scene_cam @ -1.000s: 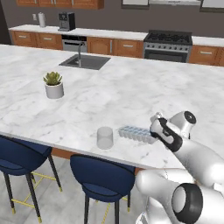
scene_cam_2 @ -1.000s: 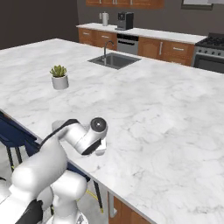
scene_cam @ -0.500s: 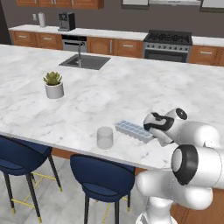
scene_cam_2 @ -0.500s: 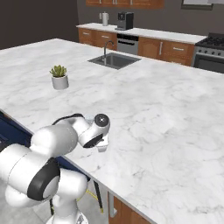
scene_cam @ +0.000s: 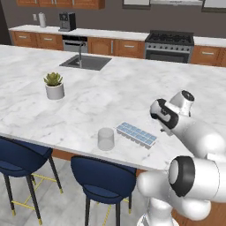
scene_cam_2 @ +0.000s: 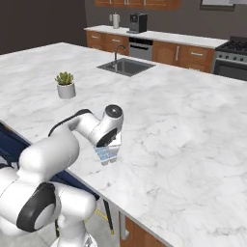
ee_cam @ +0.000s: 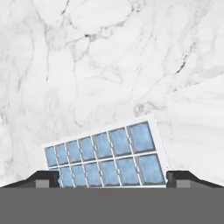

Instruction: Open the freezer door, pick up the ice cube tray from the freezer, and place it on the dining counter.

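- ice cube tray (scene_cam: 136, 134) lies flat on the dining counter (scene_cam: 101, 95), near the front edge, two rows of blue cells facing up
- same tray in the hand view (ee_cam: 105, 160): slanted across the lower part of the frame, long side running left to right, right end higher
- gripper (ee_cam: 112, 179) sits above the tray, jaws spread wide, one dark tip at each side of the tray, nothing held between them; tray released
- fingertips (ee_cam: 46, 178) look clear of the tray edges, contact cannot be told for sure
- in the right base view the tray (scene_cam_2: 107, 153) is half hidden under the robot's wrist, just a blue corner showing by the counter's near edge
- in the left base view the hand is to the right of the tray, finger gap not readable from this side
- clear glass cup (scene_cam: 106, 139) stands upright just left of the tray, apart from it, closer to the counter edge
- small potted plant (scene_cam: 54, 85) in a white pot stands further left on the counter, well apart from tray; also seen at (scene_cam_2: 65, 85)
- inset sink (scene_cam: 86, 62) with faucet at the far side of the slab
- blue stools (scene_cam: 103, 178) tucked under the near edge of the counter
- stove (scene_cam: 169, 45) and coffee machine (scene_cam: 67, 21) along the back wall counter
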You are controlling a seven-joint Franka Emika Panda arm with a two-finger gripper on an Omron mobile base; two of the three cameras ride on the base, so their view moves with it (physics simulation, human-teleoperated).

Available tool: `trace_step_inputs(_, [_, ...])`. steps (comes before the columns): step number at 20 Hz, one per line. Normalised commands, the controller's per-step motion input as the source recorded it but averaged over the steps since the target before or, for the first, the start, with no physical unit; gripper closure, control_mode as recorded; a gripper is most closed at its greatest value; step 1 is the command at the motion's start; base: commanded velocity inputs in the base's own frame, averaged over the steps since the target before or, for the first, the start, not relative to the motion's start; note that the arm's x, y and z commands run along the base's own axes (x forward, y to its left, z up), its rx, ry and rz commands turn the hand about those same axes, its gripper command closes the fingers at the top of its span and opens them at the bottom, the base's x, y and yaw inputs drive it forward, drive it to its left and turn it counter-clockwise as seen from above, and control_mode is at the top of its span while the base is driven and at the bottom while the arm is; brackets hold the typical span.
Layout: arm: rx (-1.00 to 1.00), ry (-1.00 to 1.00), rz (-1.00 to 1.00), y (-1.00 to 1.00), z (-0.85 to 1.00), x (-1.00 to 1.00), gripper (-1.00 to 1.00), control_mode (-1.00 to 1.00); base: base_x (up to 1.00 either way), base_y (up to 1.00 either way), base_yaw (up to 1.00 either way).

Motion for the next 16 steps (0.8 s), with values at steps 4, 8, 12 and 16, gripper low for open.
trace_step_inputs(4, [-0.06,0.03,0.06,0.06,0.92,-0.61,-1.00,-1.00,0.00,0.00,0.00])
trace_step_inputs(8, [-0.08,0.00,0.08,0.02,0.66,-0.94,-1.00,-1.00,0.00,0.00,0.00])
trace_step_inputs(12, [-0.11,0.00,0.05,0.13,0.64,-1.00,-1.00,-1.00,0.00,0.00,0.00])
trace_step_inputs(16, [-0.15,0.00,0.05,0.35,0.46,-1.00,-1.00,-1.00,0.00,0.00,0.00])
